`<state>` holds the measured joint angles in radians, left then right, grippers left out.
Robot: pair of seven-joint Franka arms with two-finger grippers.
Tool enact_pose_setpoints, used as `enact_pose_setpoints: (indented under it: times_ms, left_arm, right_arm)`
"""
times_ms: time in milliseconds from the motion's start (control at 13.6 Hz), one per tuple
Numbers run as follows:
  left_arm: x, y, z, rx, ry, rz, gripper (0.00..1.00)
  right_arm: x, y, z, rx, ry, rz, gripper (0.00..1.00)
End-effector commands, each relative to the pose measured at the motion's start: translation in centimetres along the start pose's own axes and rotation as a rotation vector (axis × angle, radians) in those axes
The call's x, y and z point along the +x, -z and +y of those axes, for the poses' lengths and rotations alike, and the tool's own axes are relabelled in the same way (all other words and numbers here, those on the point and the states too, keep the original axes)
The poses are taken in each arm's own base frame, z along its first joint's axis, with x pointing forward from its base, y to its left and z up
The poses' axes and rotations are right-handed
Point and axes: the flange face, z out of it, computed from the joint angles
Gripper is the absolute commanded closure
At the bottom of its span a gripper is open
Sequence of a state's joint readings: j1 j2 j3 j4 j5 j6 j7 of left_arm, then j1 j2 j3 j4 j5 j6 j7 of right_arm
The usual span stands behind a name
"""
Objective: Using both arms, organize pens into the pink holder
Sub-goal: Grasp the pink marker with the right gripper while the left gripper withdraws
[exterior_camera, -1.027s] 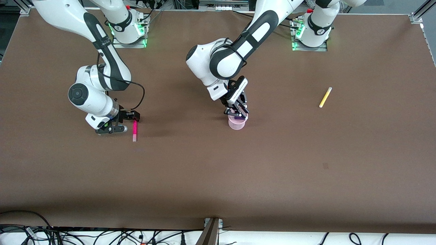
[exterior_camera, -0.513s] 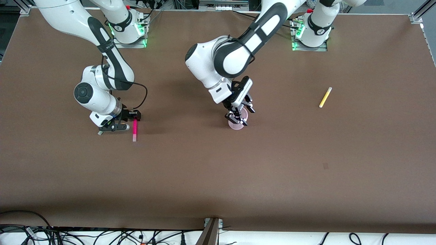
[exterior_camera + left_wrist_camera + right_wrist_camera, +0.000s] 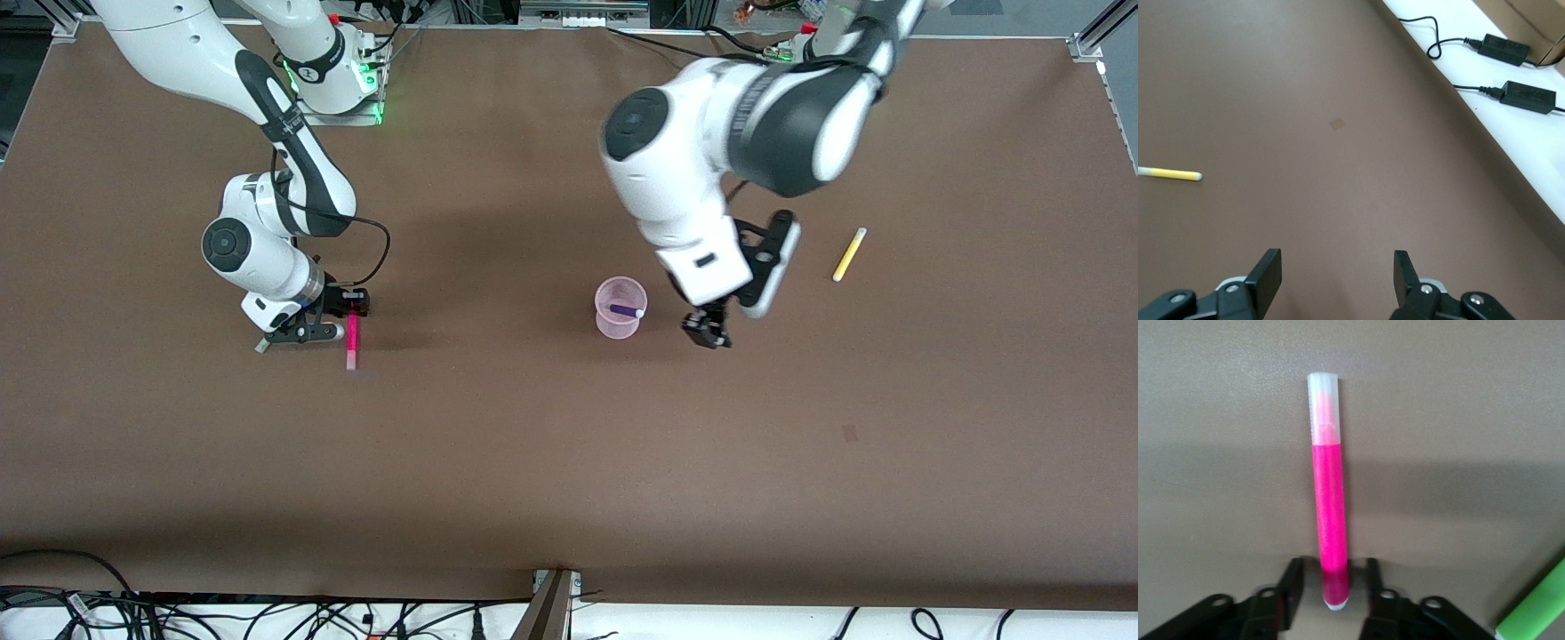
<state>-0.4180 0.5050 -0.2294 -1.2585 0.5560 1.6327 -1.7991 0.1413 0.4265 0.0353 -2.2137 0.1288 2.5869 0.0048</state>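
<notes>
The pink holder [image 3: 620,322] stands mid-table with the dark purple pen [image 3: 627,311] inside it. My left gripper [image 3: 707,333] is open and empty, over bare table beside the holder toward the left arm's end; in the left wrist view [image 3: 1336,273] its jaws stand wide apart. The yellow pen [image 3: 849,254] lies toward the left arm's end and also shows in the left wrist view [image 3: 1171,174]. My right gripper [image 3: 353,311] is open and low, its fingers straddling one end of the magenta pen [image 3: 352,342] [image 3: 1328,513] with gaps on both sides. The green pen [image 3: 1531,613] lies beside it.
The brown table mat [image 3: 569,462] spreads wide nearer the front camera. Black power adapters [image 3: 1528,93] and cables lie off the table's edge in the left wrist view. The right arm's wrist [image 3: 267,276] hangs low over the green pen.
My left gripper has lifted away from the holder and swung toward the left arm's end, leaving the purple pen inside. My right gripper has crept a little toward the magenta pen.
</notes>
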Motion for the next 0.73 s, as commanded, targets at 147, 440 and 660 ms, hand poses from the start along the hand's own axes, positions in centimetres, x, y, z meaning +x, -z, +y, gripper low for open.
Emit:
enact_pose_setpoints:
  times_ms: [147, 440, 660]
  left_arm:
    - [11.1, -1.2, -1.9, 0.012, -0.201, -0.194, 0.00]
    - [20.2, -3.3, -4.5, -0.056, -0.497, -0.327, 0.00]
    - [24.1, -6.1, -7.0, -0.071, -0.718, -0.388, 0.00]
  right_arm:
    - [-0.2, -0.2, -0.2, 0.008, -0.015, 0.011, 0.95]
    - [0.0, 0.2, -0.6, 0.013, -0.037, 0.015, 1.00]
    - [0.5, 2.1, -6.5, 0.053, -0.155, -0.015, 1.00]
